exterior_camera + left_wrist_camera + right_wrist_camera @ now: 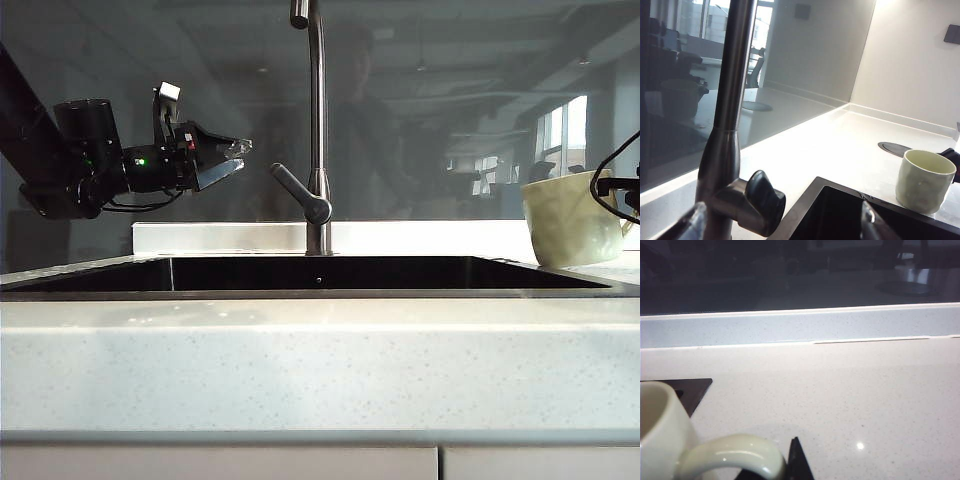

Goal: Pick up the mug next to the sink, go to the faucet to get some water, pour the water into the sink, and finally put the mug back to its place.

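Note:
The cream mug (570, 220) hangs slightly tilted just above the countertop at the sink's right end. My right gripper (772, 470) is shut on its handle (735, 452), with one dark fingertip (797, 462) showing beside it. In the exterior view only a dark part of that gripper and a cable appear. The faucet (317, 130) rises behind the dark sink (320, 292), its lever (298, 192) angled to the left. My left gripper (230, 160) hovers open left of the lever, touching nothing. In the left wrist view the lever (760, 202) sits between and ahead of the spread fingertips (690, 225). No water shows.
A dark glass backsplash (450, 110) and a low white ledge (420, 236) run behind the sink. A round dark disc (895, 148) is set in the counter beyond the mug (924, 181). The pale speckled counter (320, 360) fronts the sink.

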